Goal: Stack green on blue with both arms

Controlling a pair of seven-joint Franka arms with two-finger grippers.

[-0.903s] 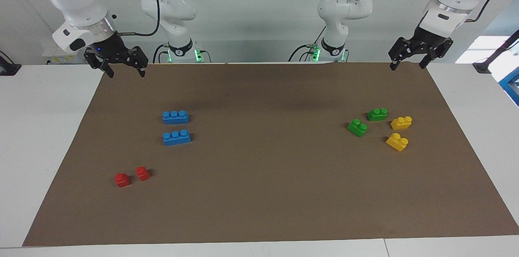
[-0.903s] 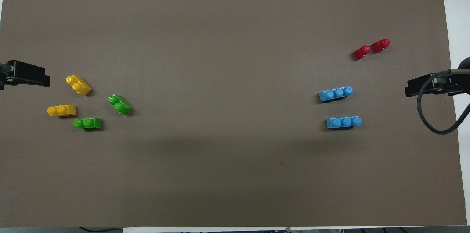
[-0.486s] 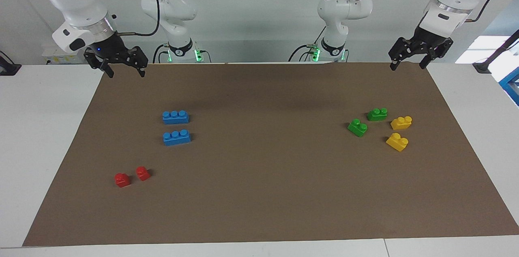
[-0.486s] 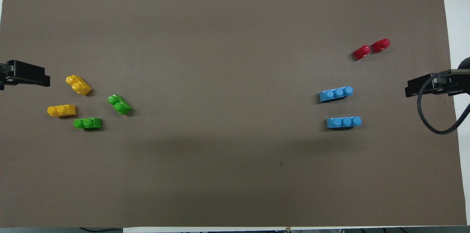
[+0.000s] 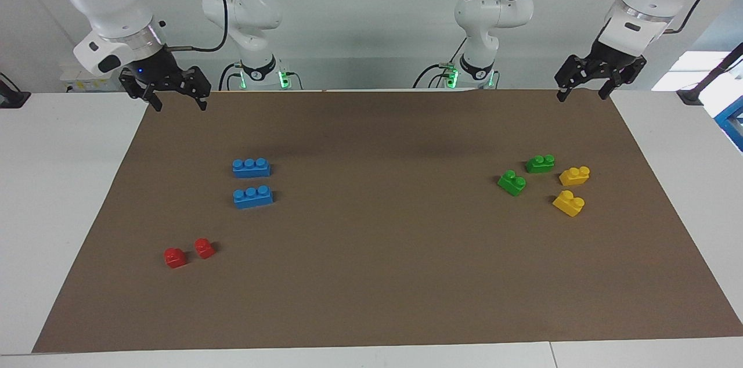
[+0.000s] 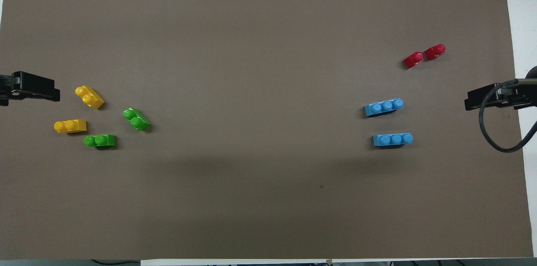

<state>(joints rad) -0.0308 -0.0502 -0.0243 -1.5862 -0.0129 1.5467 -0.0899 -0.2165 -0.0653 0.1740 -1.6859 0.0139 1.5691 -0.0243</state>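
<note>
The big brown mat (image 5: 371, 275) covers most of the white tabletop (image 5: 64, 194). The two white arms hang up high at the robots' edge of the mat. The left gripper (image 5: 583, 88) is over the middle of the mat's edge at the left arm's end, with its jaws spread wide and holding nothing. The right gripper (image 5: 179, 98) is over the middle of the mat's edge at the right arm's end, jaws wide and empty too.

The two blue bricks (image 5: 252, 196) lie side by side toward the right arm's end, one nearer the robots than the other. The two green bricks (image 5: 512, 182) sit close together toward the left arm's end. Nothing is stacked yet.

I think the left gripper should drop straight down over one green brick and pinch its flat sides (not the bumps).

The two yellow bricks (image 5: 569, 203) lie just beside the greens, so the open jaws could bump them. The tiny red bricks (image 5: 175, 257) sit farther from the robots than the blues, well out of the way.
</note>
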